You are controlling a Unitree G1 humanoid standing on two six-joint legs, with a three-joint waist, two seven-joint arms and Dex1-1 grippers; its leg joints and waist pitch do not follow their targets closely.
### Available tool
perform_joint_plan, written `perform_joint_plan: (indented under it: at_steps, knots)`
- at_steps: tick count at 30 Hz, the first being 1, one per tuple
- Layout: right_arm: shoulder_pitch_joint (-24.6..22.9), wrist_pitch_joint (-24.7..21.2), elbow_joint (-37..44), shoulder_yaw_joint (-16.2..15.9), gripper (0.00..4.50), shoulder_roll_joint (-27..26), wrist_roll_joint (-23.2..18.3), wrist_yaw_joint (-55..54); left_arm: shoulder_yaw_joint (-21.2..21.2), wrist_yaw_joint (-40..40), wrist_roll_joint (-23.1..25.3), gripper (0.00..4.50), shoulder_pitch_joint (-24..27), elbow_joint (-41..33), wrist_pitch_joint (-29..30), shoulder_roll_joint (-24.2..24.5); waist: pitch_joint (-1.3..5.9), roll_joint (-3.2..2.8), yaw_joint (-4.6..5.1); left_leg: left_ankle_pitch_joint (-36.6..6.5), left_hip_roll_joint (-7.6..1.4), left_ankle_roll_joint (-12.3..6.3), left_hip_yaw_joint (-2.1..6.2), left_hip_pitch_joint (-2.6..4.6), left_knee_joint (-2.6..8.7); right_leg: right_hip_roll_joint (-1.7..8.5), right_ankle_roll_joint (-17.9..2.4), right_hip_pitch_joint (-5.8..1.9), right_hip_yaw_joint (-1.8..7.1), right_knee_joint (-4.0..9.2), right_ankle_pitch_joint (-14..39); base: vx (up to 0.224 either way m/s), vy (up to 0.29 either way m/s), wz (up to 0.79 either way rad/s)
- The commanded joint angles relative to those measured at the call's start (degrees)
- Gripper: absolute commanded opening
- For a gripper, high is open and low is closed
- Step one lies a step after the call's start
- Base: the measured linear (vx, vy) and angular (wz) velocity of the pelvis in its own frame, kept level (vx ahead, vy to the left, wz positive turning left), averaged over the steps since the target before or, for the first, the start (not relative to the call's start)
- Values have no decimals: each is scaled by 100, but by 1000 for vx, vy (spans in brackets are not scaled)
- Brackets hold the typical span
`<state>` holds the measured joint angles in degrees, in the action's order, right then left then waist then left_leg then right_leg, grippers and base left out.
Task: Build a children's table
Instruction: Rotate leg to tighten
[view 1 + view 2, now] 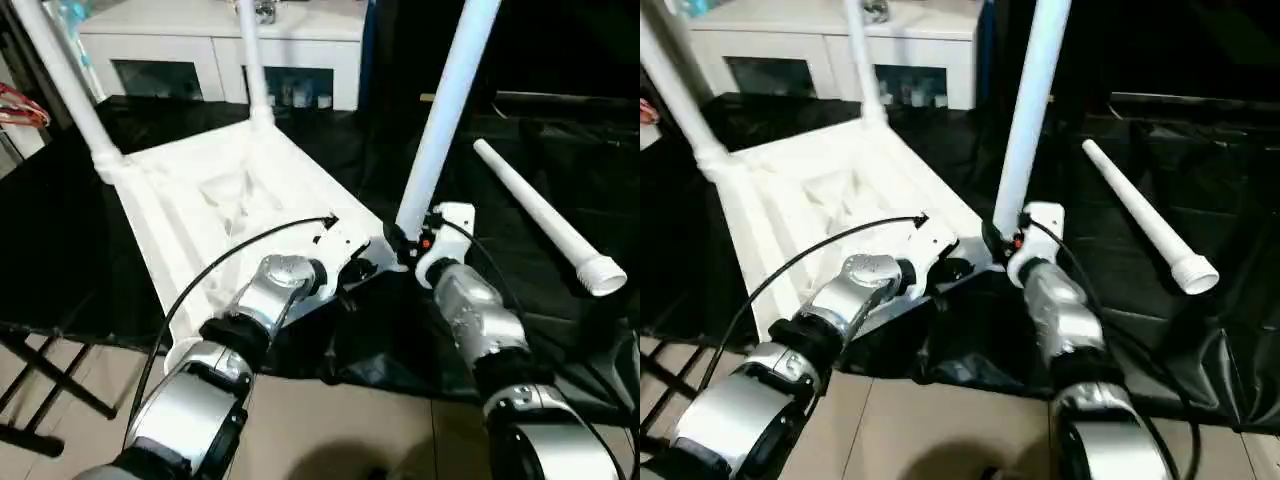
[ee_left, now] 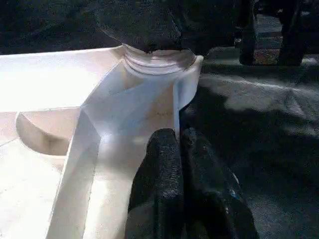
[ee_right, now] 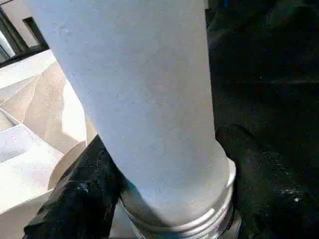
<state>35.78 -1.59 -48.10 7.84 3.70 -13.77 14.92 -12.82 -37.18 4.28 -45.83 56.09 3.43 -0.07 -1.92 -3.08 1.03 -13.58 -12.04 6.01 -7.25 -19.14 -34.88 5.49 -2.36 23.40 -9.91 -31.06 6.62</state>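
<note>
Children's table [image 1: 215,205], left eye view: I see it lying upside down on the black-draped desk [image 1: 560,150], ribbed underside up, all white. Two legs stand in the far corner sockets, and a third leg [image 1: 445,120] rises at the near right corner, its long axis nearly upright and leaning slightly right. My right hand [image 1: 405,245] grasps this leg at its base, just above the socket. My left hand [image 1: 345,275] rests at the near edge of the top, just beside that same corner. The fourth leg [image 1: 545,215] lies loose on the desk, well apart to the right, threaded end nearest me; my right arm is the nearer one to it.

Right eye view: the same layout. The upright leg's base sits directly ahead of my right hand, and the near left corner socket looks empty.

Left wrist view: my left fingers [image 2: 164,179] are closed on the rim by the corner socket [image 2: 157,62].

Right wrist view: black fingers [image 3: 82,199] bracket the tube on both sides just above its threaded collar [image 3: 189,219]. Threads still show, so I judge the leg not fully seated; the next move is probably a turn about its long axis.
</note>
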Motion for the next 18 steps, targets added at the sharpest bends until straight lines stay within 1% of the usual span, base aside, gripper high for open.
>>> perform_joint_plan:
  at_steps: [1,3,4,5,6,7,8,9,10,11,12,13,14,15,17,18]
  knots:
    - [-103,-163,-499,20,271,-64,35,-124,-36,-359,-91,0,-233,-280,-421,-154,403,56,-74,-549,24,-814,-119,-160,375,312,-827,-462,255,334,1982,0,0,0]
    - [-49,10,-544,34,271,-62,67,-139,-71,-445,-91,0,-195,-281,-461,-157,416,43,-85,-322,12,-876,-111,-177,372,314,-865,-473,262,299,1811,0,0,0]
    - [-33,71,-553,49,306,-59,68,-146,-86,-478,-91,0,-177,-286,-472,-156,413,40,-89,-286,7,-892,-109,-176,373,310,-879,-471,262,296,1771,0,0,0]
    - [-5,117,-583,80,327,-61,45,-124,-100,-498,-90,0,-165,-287,-480,-155,412,38,-91,-270,0,-904,-109,-170,373,309,-893,-465,264,294,1747,0,0,0]
    - [2,128,-590,87,341,-62,38,-119,-103,-502,-90,0,-162,-287,-481,-155,404,35,-87,-289,-8,-913,-109,-167,378,306,-914,-460,263,292,1753,0,0,0]
    - [35,164,-583,161,343,-63,-48,-56,-120,-550,-92,0,-130,-315,-479,-143,406,42,-82,-336,-9,-908,-113,-156,382,306,-923,-459,267,300,1795,0,0,0]
    - [76,253,-576,213,343,-48,-102,25,-151,-633,-87,0,-93,-349,-495,-112,405,38,-118,-348,-15,-912,-122,-131,384,314,-951,-438,278,314,1838,0,0,0]
    - [95,293,-507,275,366,-33,-190,136,-168,-687,-84,0,-67,-370,-510,-91,405,38,-139,-346,-26,-908,-124,-131,386,319,-965,-437,286,304,1815,0,0,0]
    - [103,310,-477,302,378,-26,-228,183,-176,-710,-83,0,-56,-380,-517,-81,414,33,-187,-304,-35,-925,-129,-121,387,316,-979,-437,294,288,1735,0,0,0]
    - [124,355,-421,363,378,-11,-302,291,-195,-806,-80,0,-22,-397,-559,-48,412,56,-222,-287,-55,-953,-136,-101,389,319,-1033,-416,311,268,1631,0,0,0]
    - [124,355,-421,363,378,-11,-302,291,-195,-806,-80,0,-22,-397,-559,-48,419,51,-237,-232,-57,-955,-127,-117,389,325,-1060,-435,315,234,1558,0,0,0]
    - [106,374,-291,385,378,26,-366,469,-208,-885,-79,0,20,-420,-592,-6,421,50,-257,-119,-43,-987,-134,-140,381,316,-1046,-441,322,221,1488,0,0,0]
    - [106,374,-291,385,378,26,-366,469,-208,-885,-79,0,20,-420,-592,-6,432,59,-290,-30,-46,-1022,-136,-144,378,324,-1052,-446,332,197,1429,0,0,0]
    - [33,346,-95,336,378,100,-411,772,-230,-998,-77,0,74,-444,-632,54,429,60,-298,6,-39,-1041,-144,-147,373,314,-1051,-440,332,199,1413,0,0,0]
    - [-214,238,363,136,378,291,-449,1411,-280,-1195,-67,0,174,-504,-717,175,430,59,-331,42,-34,-1118,-157,-133,366,306,-1046,-439,342,196,1366,0,0,0]
    - [-465,150,733,-65,378,479,-412,1876,-314,-1411,-83,0,235,-558,-733,262,432,72,-370,120,-47,-1245,-160,-133,357,299,-1065,-428,351,174,1230,0,0,0]
